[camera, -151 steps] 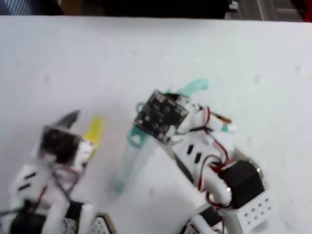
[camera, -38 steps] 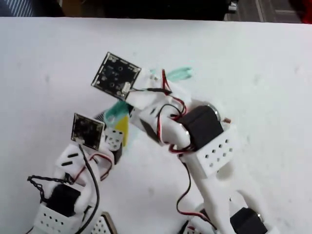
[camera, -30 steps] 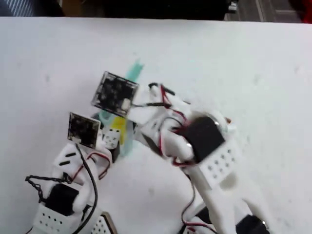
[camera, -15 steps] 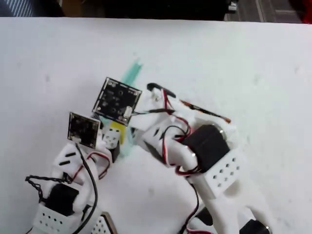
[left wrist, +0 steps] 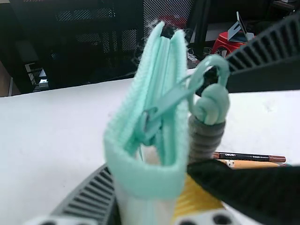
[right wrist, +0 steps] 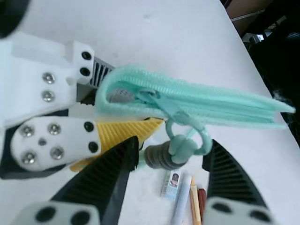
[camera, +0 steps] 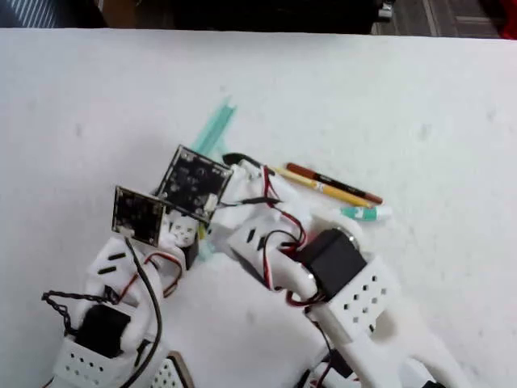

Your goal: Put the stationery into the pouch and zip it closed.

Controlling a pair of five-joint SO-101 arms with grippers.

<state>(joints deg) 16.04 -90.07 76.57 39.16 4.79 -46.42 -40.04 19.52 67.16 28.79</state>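
Observation:
The mint-green pouch (camera: 215, 128) lies as a narrow strip on the white table, its near end under both arms' camera boards. My left gripper (right wrist: 112, 101), with one grey and one yellow jaw, is shut on that end of the pouch (right wrist: 201, 101), zipper side up. The zipper pull's loop (right wrist: 185, 140) and grey bead (right wrist: 159, 157) hang between the black fingers of my right gripper (right wrist: 171, 150), which stands open around them. In the left wrist view the pouch (left wrist: 154, 117) rises from the left gripper (left wrist: 145, 197), with the right gripper (left wrist: 211, 112) beside the pull (left wrist: 211, 89).
Two pens (camera: 327, 184), one yellow and one dark brown, lie side by side right of the pouch; a small green-and-white tube (camera: 365, 212) lies just in front of them. The pens (right wrist: 190, 201) and tube (right wrist: 172, 180) also lie beyond the right fingers. Dark clutter stands behind the table's far edge.
The pouch's far end swung from pointing right to pointing away and slightly right. The right arm drew back toward the front, uncovering the pens and the tube. The left arm barely moved.

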